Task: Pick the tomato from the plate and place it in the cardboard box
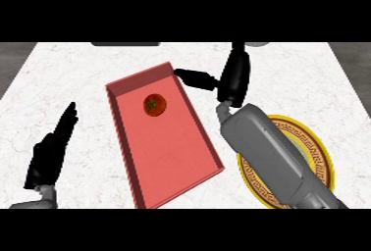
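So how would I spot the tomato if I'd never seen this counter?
Find the big red box lying slantwise in the middle of the white marble counter. Near the box's far end lies the tomato, small, round and red with a green star-shaped top. Nothing else sits in the box, and the gold-rimmed plate lies apart at the right.

Colours on the white, grey-veined marble counter (304, 68)

A red tomato with a green stem (154, 104) sits in the salmon-red rectangular box (174, 157); at 4 o'clock, a yellow-rimmed round plate with a brown key-pattern band (313, 147); both hands black.
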Available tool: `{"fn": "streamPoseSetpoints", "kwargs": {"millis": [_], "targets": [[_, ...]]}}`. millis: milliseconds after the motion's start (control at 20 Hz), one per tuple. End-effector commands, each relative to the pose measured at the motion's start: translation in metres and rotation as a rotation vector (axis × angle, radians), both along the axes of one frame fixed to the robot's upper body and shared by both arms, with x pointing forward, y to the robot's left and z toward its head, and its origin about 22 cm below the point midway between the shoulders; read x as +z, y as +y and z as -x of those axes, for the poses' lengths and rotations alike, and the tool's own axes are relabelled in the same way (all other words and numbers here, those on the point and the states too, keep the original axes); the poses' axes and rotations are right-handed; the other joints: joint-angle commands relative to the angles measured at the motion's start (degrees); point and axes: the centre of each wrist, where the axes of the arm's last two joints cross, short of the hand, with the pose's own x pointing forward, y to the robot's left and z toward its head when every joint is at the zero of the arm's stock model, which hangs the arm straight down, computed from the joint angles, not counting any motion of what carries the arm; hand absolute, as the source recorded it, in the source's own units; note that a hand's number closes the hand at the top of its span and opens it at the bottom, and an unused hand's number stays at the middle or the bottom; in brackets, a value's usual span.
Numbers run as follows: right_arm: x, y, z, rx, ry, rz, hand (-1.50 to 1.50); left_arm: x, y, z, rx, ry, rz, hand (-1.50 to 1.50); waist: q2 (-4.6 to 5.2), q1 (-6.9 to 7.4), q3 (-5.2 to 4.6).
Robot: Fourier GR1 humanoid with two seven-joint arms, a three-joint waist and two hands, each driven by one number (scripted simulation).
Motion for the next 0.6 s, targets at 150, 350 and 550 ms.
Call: {"fn": "streamPoseSetpoints", "kwargs": {"millis": [150, 350, 550], "targets": [[-0.002, -0.094, 0.036, -0.135, -0.039, -0.109, -1.50, -0.010, 0.007, 0.011, 0.020, 0.011, -0.001, 0.00, -0.40, -1.57, -0.04], [-0.006, -0.153, 0.077, -0.131, -0.049, -0.088, -1.50, -0.015, 0.012, 0.024, 0.010, 0.003, 0.006, 0.00, -0.29, -1.27, -0.02], [0.000, -0.203, 0.103, -0.066, -0.071, -0.049, -1.50, -0.019, -0.001, 0.018, 0.007, 0.017, 0.009, 0.00, -0.04, -1.05, 0.04]]}}
